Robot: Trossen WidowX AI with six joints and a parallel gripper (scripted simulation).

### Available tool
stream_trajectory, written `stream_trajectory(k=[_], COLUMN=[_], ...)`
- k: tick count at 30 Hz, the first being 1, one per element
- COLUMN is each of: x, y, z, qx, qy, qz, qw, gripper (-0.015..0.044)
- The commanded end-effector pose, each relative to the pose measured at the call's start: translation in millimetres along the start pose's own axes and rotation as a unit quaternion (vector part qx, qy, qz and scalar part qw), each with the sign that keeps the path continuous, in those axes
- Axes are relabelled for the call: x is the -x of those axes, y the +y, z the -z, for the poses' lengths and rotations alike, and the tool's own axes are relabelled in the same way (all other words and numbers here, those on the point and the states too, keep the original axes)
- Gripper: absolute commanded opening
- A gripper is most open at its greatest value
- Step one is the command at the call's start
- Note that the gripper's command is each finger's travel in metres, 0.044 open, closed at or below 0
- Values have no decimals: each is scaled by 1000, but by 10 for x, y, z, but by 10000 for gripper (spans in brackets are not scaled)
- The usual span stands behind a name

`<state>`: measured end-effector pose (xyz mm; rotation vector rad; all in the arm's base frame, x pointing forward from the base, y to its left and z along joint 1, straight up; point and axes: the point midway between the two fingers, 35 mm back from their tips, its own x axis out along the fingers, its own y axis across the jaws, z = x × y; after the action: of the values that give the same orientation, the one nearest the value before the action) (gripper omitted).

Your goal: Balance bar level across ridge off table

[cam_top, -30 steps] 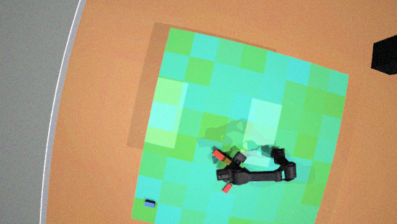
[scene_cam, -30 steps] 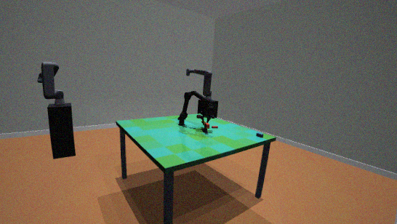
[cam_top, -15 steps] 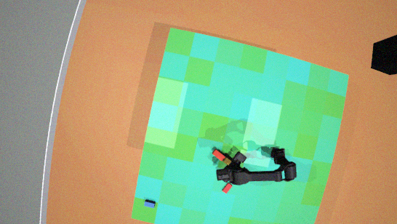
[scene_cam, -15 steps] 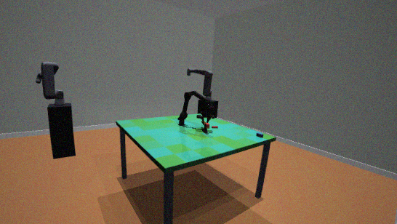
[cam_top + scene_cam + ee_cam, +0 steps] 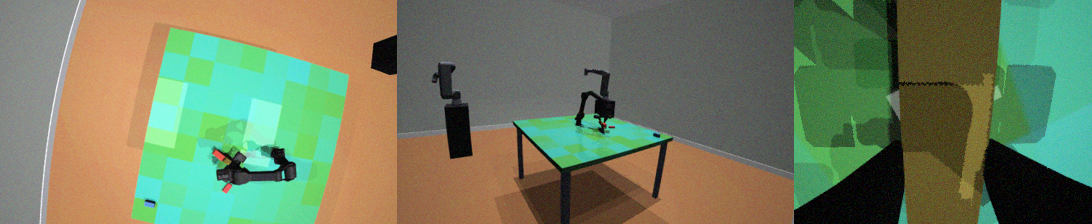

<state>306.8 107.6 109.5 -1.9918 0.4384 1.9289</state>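
The bar (image 5: 949,45) (image 5: 227,161) is brown and runs lengthwise between the black fingers in the wrist view. A red piece (image 5: 219,155) shows at its upper-left end in the top view; the other end is hidden by the arm. My gripper (image 5: 943,149) (image 5: 603,124) is shut on the bar, low over the table. Small pale corners (image 5: 895,103) show on either side below the bar, perhaps the ridge, which is otherwise hidden. Whether the bar touches the ridge or is level cannot be told.
A separate red block (image 5: 227,188) (image 5: 611,126) lies close to the gripper. A blue block (image 5: 150,204) (image 5: 656,134) lies near a table corner. The table (image 5: 203,94) has a patchwork green and turquoise top. Two grey arms stand beyond the table in the exterior view.
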Motion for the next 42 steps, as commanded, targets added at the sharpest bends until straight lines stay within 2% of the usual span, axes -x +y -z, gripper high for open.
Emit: stream_trajectory(k=[1, 32, 38, 42], x=[-5, 0, 0, 0], y=[-1, 0, 0, 0], z=[-4, 0, 0, 0], qx=[0, 0, 0, 0], qy=[-1, 0, 0, 0], qz=[0, 0, 0, 0], qw=[1000, 1000, 1000, 1000], gripper=[0, 0, 157, 167])
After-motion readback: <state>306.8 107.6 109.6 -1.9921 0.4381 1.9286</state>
